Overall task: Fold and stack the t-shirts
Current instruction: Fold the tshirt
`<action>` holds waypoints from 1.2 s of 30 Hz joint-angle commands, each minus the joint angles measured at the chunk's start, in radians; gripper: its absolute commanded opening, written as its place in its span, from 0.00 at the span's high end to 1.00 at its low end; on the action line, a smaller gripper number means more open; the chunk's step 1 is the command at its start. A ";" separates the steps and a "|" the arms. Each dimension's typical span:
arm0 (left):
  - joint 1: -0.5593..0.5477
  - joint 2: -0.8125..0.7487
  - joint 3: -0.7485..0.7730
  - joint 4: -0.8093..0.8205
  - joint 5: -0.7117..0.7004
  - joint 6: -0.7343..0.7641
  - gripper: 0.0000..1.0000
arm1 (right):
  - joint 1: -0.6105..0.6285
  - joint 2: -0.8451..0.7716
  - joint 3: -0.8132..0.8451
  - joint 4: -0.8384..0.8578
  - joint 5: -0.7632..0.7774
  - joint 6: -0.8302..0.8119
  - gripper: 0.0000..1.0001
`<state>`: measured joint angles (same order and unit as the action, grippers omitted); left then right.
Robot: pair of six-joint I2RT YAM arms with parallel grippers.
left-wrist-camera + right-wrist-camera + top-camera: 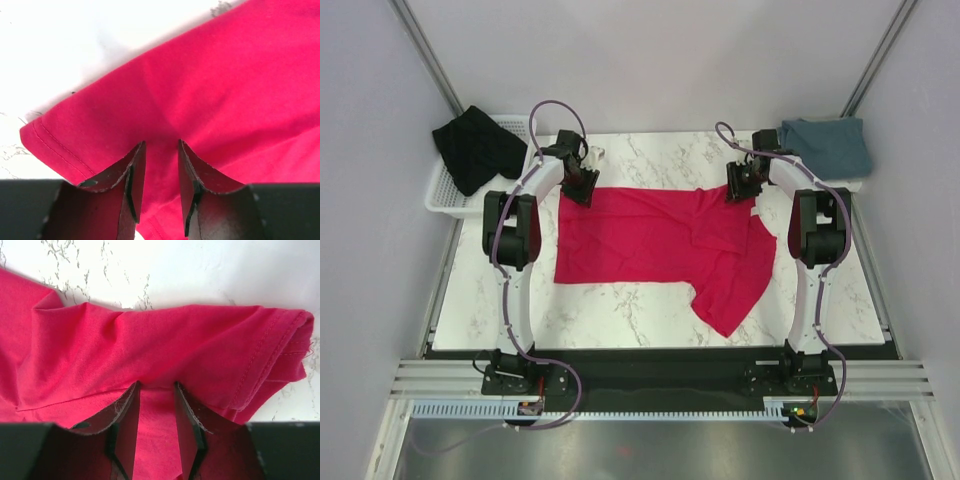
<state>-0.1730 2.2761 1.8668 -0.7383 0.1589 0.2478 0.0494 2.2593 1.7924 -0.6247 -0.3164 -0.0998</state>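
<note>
Across the middle of the white marble-veined table (640,320) lies the red t-shirt (650,235), spread nearly flat, its long axis running left to right. Its left end is a straight, squared edge; its right end is looser, with 1 sleeve flaring out toward the near right corner. Bare marble stays open along the near side of the cloth and in a strip beyond its far edge, between the 2 arms; the shirt's left edge lies close to the left arm's upright link.

The left gripper (161,145) sits at the far left corner of the red cloth, its 2 dark fingers apart with smooth knit fabric showing in the gap; a stitched hem runs along the corner just beside it. The right gripper (156,385) sits on the far right edge, fingers likewise apart and not clamped, over a rolled, doubled fold of fabric whose seam stitching curls round at the end. The cloth is matte, soft and lightly creased there.

At the far left corner a white wire basket (442,195) overhangs the table's edge, with the black t-shirt (475,148) draped crumpled over its rim. The blue-grey t-shirt (828,145) lies bunched at the far right corner, well apart from the red one
</note>
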 commanded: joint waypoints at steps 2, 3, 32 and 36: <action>0.021 0.083 0.080 -0.041 -0.042 -0.004 0.60 | -0.022 0.038 0.047 0.008 0.048 0.017 0.58; 0.024 0.098 0.118 -0.055 -0.051 0.001 0.60 | -0.025 0.049 0.058 0.010 0.078 0.017 0.58; -0.075 -0.375 0.051 -0.064 -0.087 0.111 0.34 | -0.033 -0.374 -0.053 0.091 0.008 -0.135 0.48; -0.089 -0.632 -0.203 -0.067 -0.059 0.082 0.31 | 0.030 -0.568 -0.232 0.044 -0.001 -0.257 0.48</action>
<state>-0.2722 1.7851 1.7988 -0.7853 0.0666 0.3058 0.0292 1.8187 1.6520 -0.5632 -0.2687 -0.2394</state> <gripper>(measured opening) 0.682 0.517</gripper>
